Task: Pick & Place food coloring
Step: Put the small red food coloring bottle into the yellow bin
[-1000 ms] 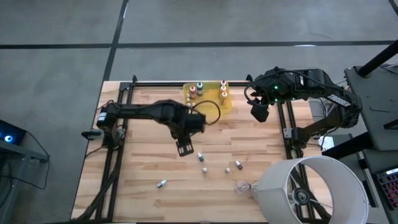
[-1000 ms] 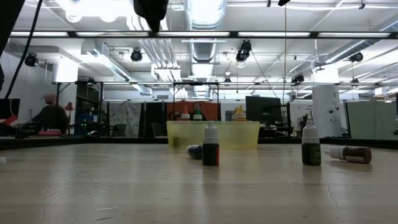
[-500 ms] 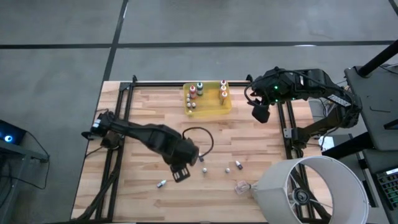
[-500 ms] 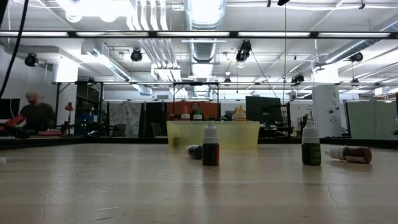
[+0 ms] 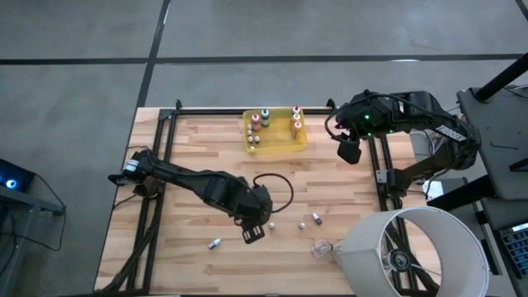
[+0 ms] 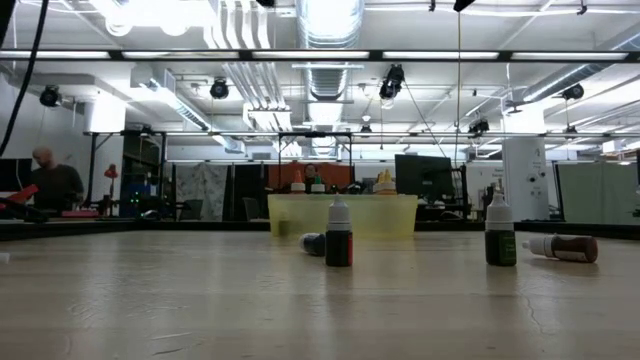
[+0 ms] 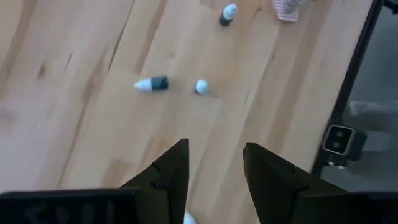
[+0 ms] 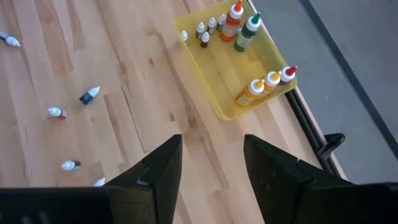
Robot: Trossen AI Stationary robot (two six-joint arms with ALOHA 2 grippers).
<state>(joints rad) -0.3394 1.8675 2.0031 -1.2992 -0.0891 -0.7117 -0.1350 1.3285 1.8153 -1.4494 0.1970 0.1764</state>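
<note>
1. Part of the job looks done: several small bottles (image 5: 256, 124) already stand in the yellow tray (image 5: 280, 145) at the far edge of the table (image 5: 190, 157), with taller orange- and red-capped ones along the tray's right side.

2. A handful are left out on the wood near the front: one lying at the front left (image 5: 214, 243), one just beside the left gripper (image 5: 252, 233), another standing a little to its right (image 5: 301, 223), one more beyond that (image 5: 316, 219), and a white-capped one lying flat (image 7: 151, 84) in the left wrist view.

3. The left gripper hangs high over that loose group, jaws parted and holding nothing. I'd say it is lining up on the nearest bottle.

4. The right gripper (image 5: 347, 151) waits up by the table's far right corner, just beside the tray; its jaws are also apart and empty.

5. A clear crumpled plastic scrap (image 5: 321, 247) lies near the front right, close to the loose bottles, and a big white lampshade (image 5: 408, 252) overhangs that corner, so room is tight there.

6. The middle of the table between the loose bottles and the tray is bare wood, which should give an easy carrying path. The black frame rails (image 5: 157, 165) run down both sides, well apart from the bottles.
</note>
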